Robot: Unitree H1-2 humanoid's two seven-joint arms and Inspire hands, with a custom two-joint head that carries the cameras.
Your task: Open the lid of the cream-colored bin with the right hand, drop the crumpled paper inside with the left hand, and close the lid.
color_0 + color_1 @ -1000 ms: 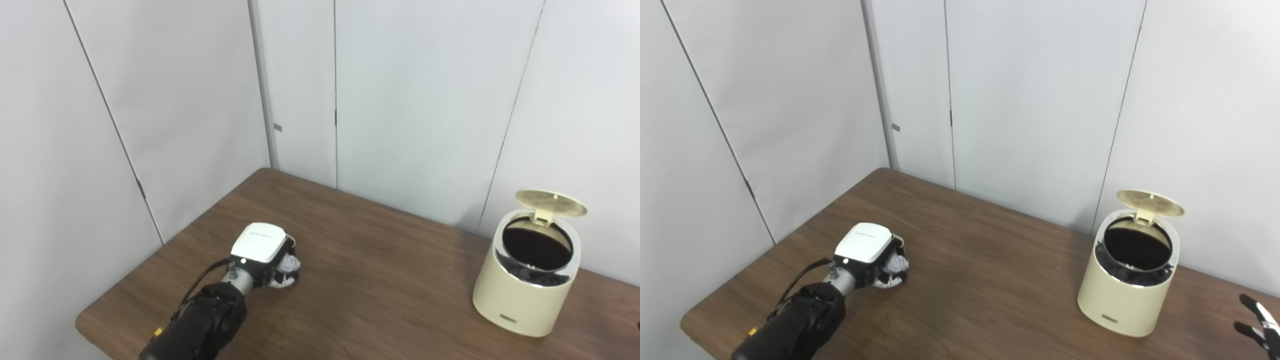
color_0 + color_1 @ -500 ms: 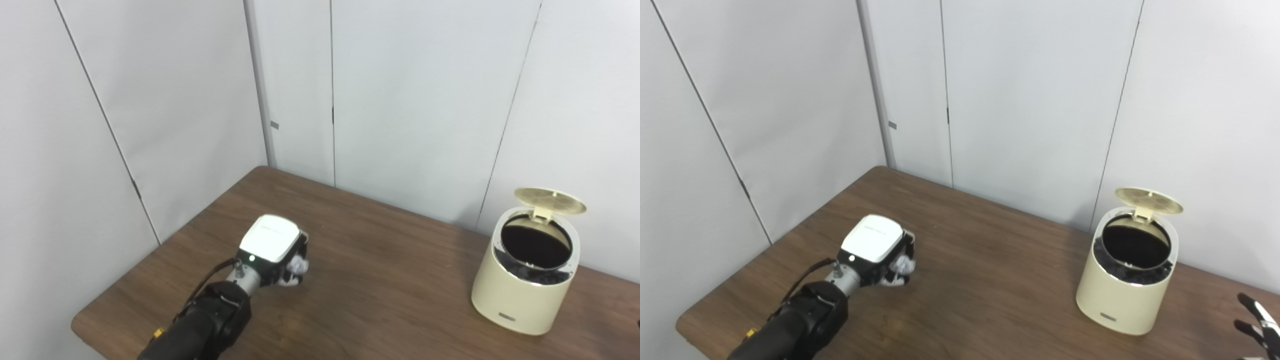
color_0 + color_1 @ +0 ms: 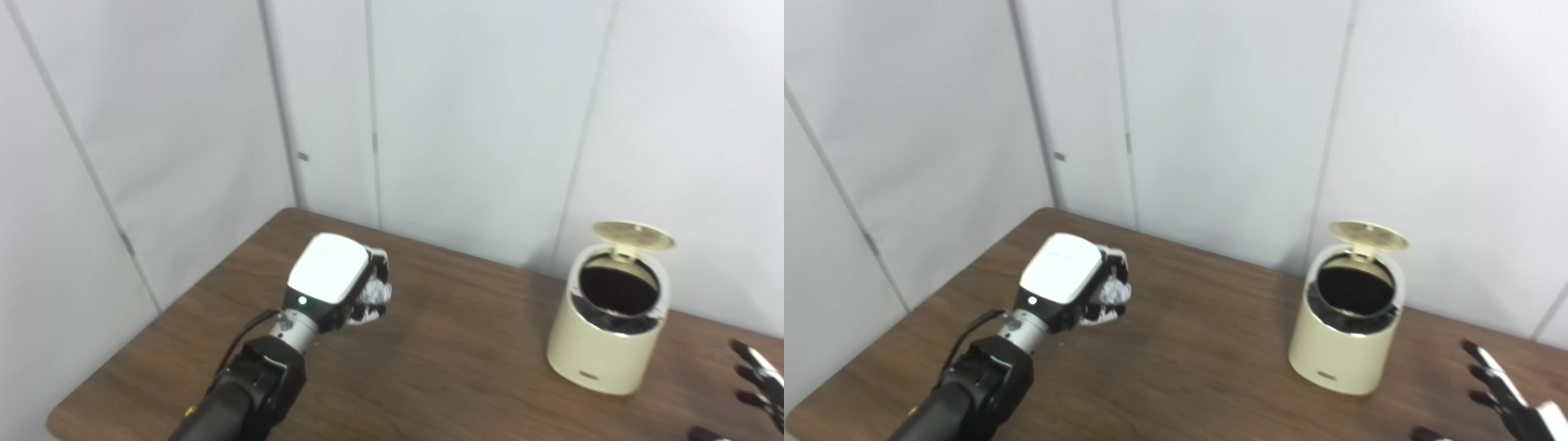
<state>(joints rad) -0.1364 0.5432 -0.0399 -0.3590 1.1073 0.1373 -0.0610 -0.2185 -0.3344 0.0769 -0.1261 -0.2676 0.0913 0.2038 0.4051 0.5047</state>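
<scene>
The whole view has swung since a second ago, so the bin's shift toward the middle is the camera's doing, not the bin's. What has really changed is the left hand [image 3: 334, 282]: it was low on the tabletop [image 3: 465, 343] and now stands lifted clear of the wood, fingers curled shut around the crumpled paper [image 3: 373, 293], which shows as a pale wad at the fingertips. I judge the pickup done and the carry toward the bin begun, with much of the tabletop left to cross.

The room is plain: pale wall panels [image 3: 478, 122] meet in a corner behind the dark brown wood-grain tabletop, which carries only the bin.

The cream-colored bin [image 3: 606, 343] stands upright near the right, close to the wall. Its lid [image 3: 633, 228] is already tipped up at the back, the dark mouth open to receive the paper.

The right hand [image 3: 1510, 395] waits at the lower right corner, empty, fingers spread, apart from the bin.
</scene>
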